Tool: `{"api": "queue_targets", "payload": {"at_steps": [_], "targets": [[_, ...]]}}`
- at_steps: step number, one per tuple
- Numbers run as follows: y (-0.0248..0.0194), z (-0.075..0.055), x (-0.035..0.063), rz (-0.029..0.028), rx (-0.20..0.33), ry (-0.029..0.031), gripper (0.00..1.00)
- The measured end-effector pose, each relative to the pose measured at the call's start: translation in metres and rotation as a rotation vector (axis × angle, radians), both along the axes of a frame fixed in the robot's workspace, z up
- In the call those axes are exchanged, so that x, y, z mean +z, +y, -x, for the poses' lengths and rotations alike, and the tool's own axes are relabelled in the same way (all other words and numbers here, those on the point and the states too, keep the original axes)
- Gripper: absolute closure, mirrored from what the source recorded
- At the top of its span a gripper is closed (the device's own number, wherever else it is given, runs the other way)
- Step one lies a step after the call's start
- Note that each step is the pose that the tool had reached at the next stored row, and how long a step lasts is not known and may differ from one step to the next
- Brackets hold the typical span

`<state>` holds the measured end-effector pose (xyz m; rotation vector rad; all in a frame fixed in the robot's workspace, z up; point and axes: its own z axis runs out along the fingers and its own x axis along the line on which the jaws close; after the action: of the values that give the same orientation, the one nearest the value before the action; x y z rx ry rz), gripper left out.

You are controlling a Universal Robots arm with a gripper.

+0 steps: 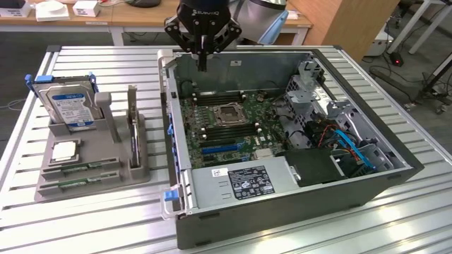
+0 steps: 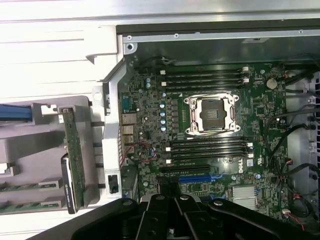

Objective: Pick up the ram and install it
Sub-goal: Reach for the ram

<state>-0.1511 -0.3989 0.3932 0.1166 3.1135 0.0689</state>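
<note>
**A:** Where is the gripper (image 1: 202,66)?

**B:** Upper middle of the exterior view, hanging over the far wall of the open computer case (image 1: 282,225). It is closed, with both fingertips pressed together and pointing down.

**A:** And the ram?

**B:** Both sticks are in the grey holder (image 1: 99,177) at the exterior view's lower left, on the slatted table (image 1: 92,63). The upper ram stick (image 1: 79,170) and the lower ram stick (image 1: 75,184) stand on edge in parallel slots, one just beside the other. They are green boards with dark chips.

**A:** How near is the gripper to them?

**B:** Well apart. The case's side wall stands between them.

**A:** What else is in the holder?

**B:** A hard drive (image 1: 69,106) with a blue-white label stands upright towards the top of it. A square silver processor chip (image 1: 63,151) lies between the drive and the ram.

**A:** Inside the case?

**B:** The motherboard (image 1: 205,119) has a processor socket (image 1: 229,114) in its middle, with rows of black memory slots (image 1: 211,98) on either side. In the wrist view the gripper's black body overlaps the board beside a blue expansion slot (image 2: 195,177).
</note>
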Motion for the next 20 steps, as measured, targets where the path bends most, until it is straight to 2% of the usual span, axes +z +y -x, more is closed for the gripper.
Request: {"api": "queue_targets", "payload": {"at_steps": [5, 13, 20], "targets": [[0.0000, 0.004, -0.0001, -0.0001, 0.000, 0.0004, 0.91], [0.0000, 0.010, -0.0002, 0.0001, 0.000, 0.0065, 0.91], [0.0000, 0.022, -0.0005, 0.0000, 0.000, 0.0099, 0.91]]}}
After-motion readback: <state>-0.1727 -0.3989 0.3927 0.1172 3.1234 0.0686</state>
